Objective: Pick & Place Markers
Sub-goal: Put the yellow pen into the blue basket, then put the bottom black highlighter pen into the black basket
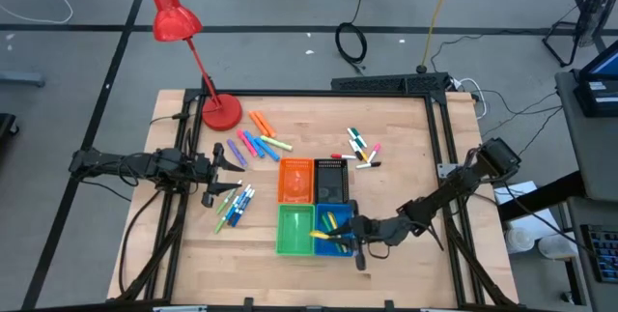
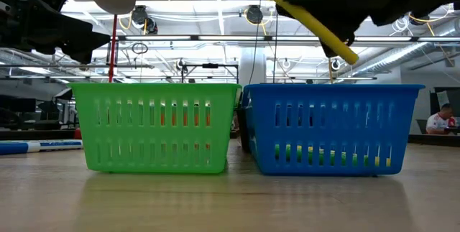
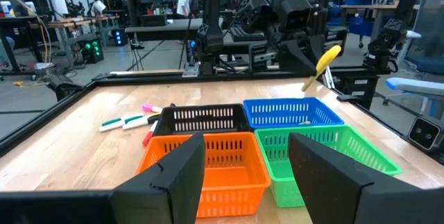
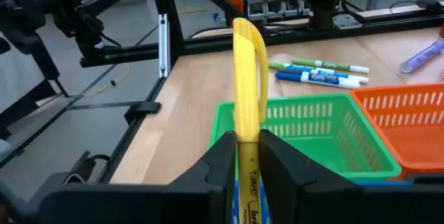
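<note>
1. Four small slatted bins sit together in a square near the middle of the wooden desk (image 1: 406,244): an orange bin (image 1: 295,180) and a black bin (image 1: 331,179) on the far side, a green bin (image 1: 294,229) and a blue bin (image 1: 331,223) on the near side.

2. The right pincer (image 1: 350,236) hangs over the blue bin. Its two fingers are clenched on a yellow highlighter (image 4: 248,85), gripping the lower barrel while the capped end sticks out beyond the fingertips. The level view shows the highlighter tilted, above the blue bin's rim and not yet inside.

3. The step in hand appears to be dropping this highlighter into the blue bin, where something yellow already shows through the slats.

4. To do it well, I would keep the highlighter over the middle of the blue bin, clear of the wall shared with the green bin, and lower it towards the rim before letting go. Because it is slanted, a release from high up could let it bounce or lean on the rim.

5. The left pincer (image 1: 229,155) waits released and empty, above the desk to the left of the bins.

6. Other markers lie on the desk: a group of pink, orange, blue and purple markers (image 1: 259,141) near a red desk lamp (image 1: 179,24), a second cluster (image 1: 235,206) left of the green bin, and a third group (image 1: 362,148) beyond the black bin.
</note>
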Robot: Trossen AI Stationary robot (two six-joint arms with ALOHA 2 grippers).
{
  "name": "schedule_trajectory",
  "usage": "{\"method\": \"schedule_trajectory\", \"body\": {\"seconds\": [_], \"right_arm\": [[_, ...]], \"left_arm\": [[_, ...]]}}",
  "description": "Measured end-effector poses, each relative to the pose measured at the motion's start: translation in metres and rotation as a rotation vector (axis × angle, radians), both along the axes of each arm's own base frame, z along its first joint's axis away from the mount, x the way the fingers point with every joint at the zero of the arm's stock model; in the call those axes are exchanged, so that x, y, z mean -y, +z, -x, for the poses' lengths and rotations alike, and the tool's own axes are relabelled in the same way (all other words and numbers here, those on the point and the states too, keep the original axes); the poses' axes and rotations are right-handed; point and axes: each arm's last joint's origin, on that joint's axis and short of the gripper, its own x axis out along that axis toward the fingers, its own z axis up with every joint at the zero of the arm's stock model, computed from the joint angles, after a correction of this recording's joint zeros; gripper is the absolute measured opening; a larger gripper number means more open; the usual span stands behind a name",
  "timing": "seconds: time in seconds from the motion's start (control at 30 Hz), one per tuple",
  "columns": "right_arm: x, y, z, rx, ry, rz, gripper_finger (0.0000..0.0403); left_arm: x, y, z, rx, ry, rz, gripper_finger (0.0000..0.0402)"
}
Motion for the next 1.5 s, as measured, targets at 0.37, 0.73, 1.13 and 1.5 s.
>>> {"method": "schedule_trajectory", "body": {"seconds": [0.37,0.73,1.13,1.5], "right_arm": [[0.001,-0.003,0.001,-0.009,0.006,0.039,0.0057],[0.001,-0.003,0.002,-0.002,0.024,0.108,0.0080],[0.006,0.014,0.013,-0.045,0.060,0.270,0.0170],[0.037,0.070,0.056,-0.125,0.041,0.345,0.0170]], "left_arm": [[0.000,0.000,0.000,0.000,0.000,0.000,0.0212],[0.000,0.000,0.000,0.000,0.000,0.000,0.0212],[0.000,0.000,0.000,0.000,0.000,0.000,0.0212],[0.000,0.000,0.000,0.000,0.000,0.000,0.0212]]}}
